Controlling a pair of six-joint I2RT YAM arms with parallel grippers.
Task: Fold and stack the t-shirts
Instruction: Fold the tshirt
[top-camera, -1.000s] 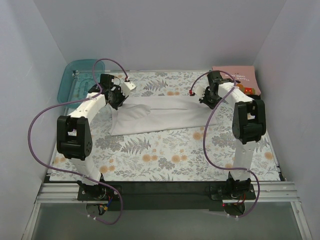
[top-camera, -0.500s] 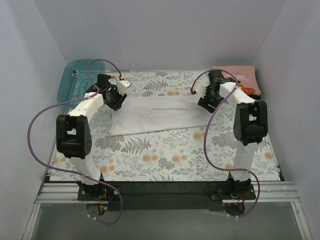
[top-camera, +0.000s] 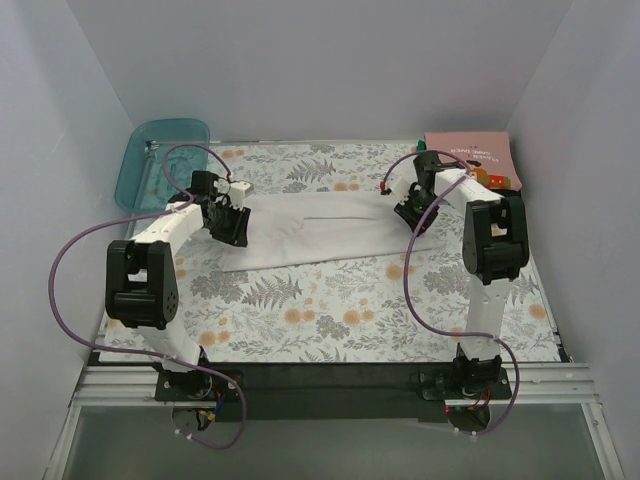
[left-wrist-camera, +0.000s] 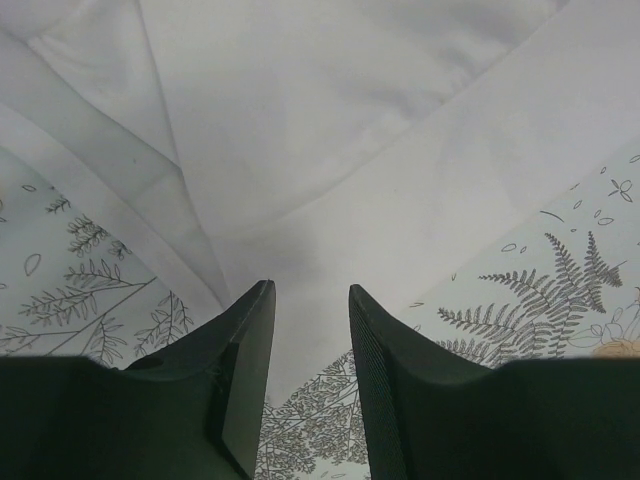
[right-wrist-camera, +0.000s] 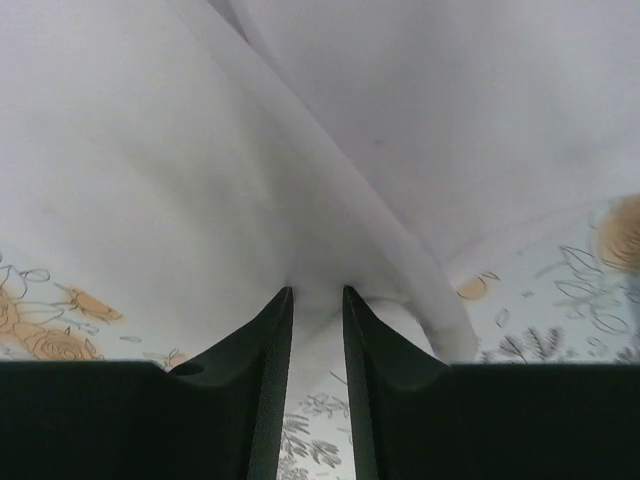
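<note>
A white t-shirt (top-camera: 320, 228) lies folded in a long band across the middle of the floral table. My left gripper (top-camera: 235, 228) is low at its left end. In the left wrist view the left gripper (left-wrist-camera: 310, 290) is open, with the shirt's edge (left-wrist-camera: 330, 120) just at and beyond the tips. My right gripper (top-camera: 408, 212) is at the shirt's right end. In the right wrist view the right gripper (right-wrist-camera: 317, 292) has its jaws nearly together on puckered white cloth (right-wrist-camera: 300, 150). A salmon-pink book lies at the back right.
A translucent teal plastic tray (top-camera: 160, 160) stands at the back left corner. White walls close in the table on the left, back and right. Purple cables loop from both arms. The floral tablecloth (top-camera: 330, 310) covers the whole table top.
Both grippers have moved down and frontward along the shirt's ends. The raised left part of the white t-shirt has dropped and the shirt now lies flatter.
</note>
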